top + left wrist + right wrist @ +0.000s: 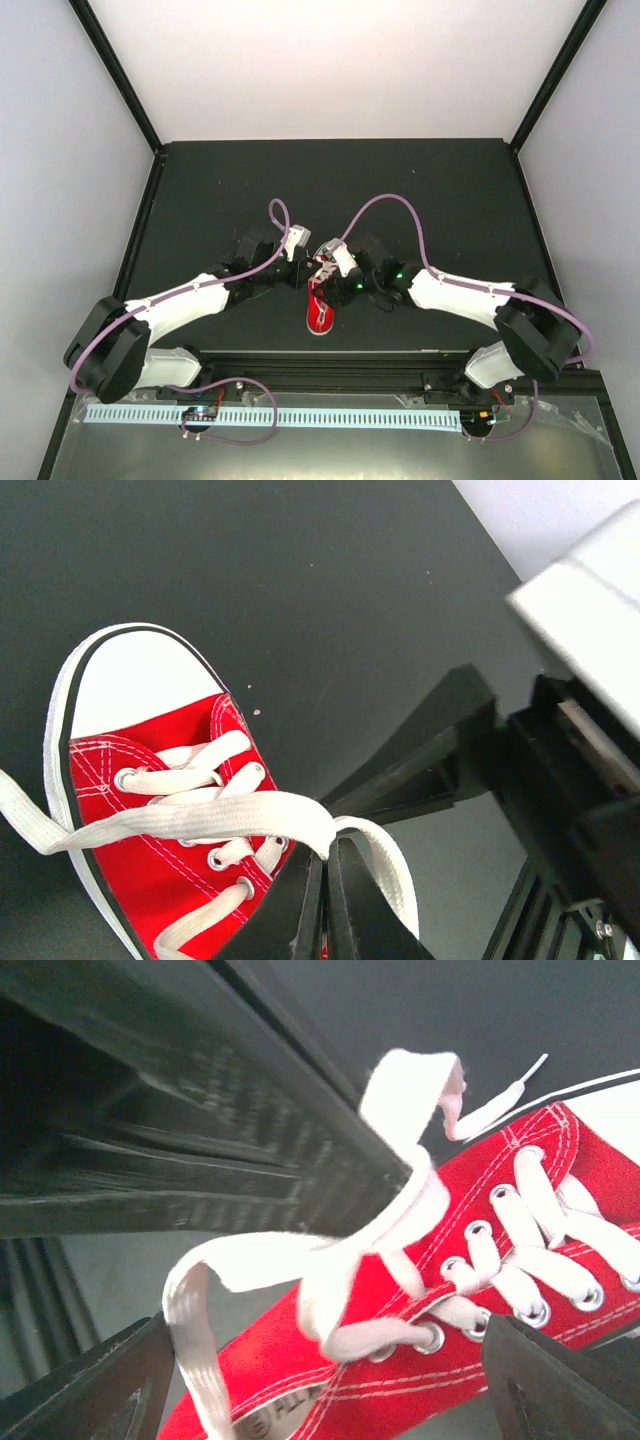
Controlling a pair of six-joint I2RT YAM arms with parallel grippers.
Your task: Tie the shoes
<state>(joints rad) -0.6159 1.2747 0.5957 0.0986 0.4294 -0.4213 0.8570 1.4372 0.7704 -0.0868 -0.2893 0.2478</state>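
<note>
The shoe (320,312) is a small red sneaker with a white toe cap (140,680) and white laces, lying on the black table between the two arms. My left gripper (328,858) is shut on a white lace (200,818) that is pulled across the eyelets, and the lace loops over the right finger. My right gripper (327,1332) stands open over the shoe's side (420,1380). A loose twisted lace loop (300,1260) lies between its fingers without being pinched. In the top view both grippers (308,272) (332,272) meet above the shoe's laced front.
The black tabletop (420,190) spreads beyond the shoe to white walls. Purple cables (400,205) arch over both arms. The right arm's dark finger (430,750) sits close beside my left gripper. A metal rail (300,415) runs along the near edge.
</note>
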